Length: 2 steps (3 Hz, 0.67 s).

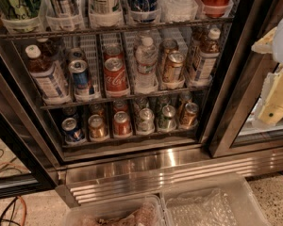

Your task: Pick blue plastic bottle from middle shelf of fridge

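Both ends of the middle shelf (127, 97) hold brown drinks: blue plastic bottle (46, 76) left, twin (205, 58) right; gripper (275, 88) hangs by the fridge (228, 112) door, jaws open.

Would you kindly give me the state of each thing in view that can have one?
gripper: at the right edge, outside the fridge, clear of its racks.
fridge: middle section looks open.
left blue plastic bottle: upright, capped, on the middle shelf.
right blue plastic bottle: upright, capped, same shelf.
water bottle: upright, capped.
Coca-Cola can: upright.
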Each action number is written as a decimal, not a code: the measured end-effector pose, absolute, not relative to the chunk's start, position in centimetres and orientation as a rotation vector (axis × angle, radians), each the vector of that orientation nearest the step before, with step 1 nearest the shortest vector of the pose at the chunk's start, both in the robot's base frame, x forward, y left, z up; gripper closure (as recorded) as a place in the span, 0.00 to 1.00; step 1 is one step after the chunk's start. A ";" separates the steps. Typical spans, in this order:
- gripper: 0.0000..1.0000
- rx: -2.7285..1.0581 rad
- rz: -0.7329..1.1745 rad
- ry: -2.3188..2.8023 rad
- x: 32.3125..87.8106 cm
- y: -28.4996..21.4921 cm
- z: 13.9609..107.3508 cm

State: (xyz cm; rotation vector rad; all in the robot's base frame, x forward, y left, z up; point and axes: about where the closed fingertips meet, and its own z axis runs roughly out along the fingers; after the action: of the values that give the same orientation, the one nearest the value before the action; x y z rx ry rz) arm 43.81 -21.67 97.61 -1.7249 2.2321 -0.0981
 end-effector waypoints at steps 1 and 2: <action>0.00 -1.724 -0.099 2.230 43.8 -21.6 97.6; 0.00 -1.709 -0.030 2.230 43.9 -21.2 95.4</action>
State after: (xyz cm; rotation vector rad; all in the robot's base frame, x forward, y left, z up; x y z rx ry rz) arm 43.91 -21.21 95.45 -1.7094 2.2298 -0.0301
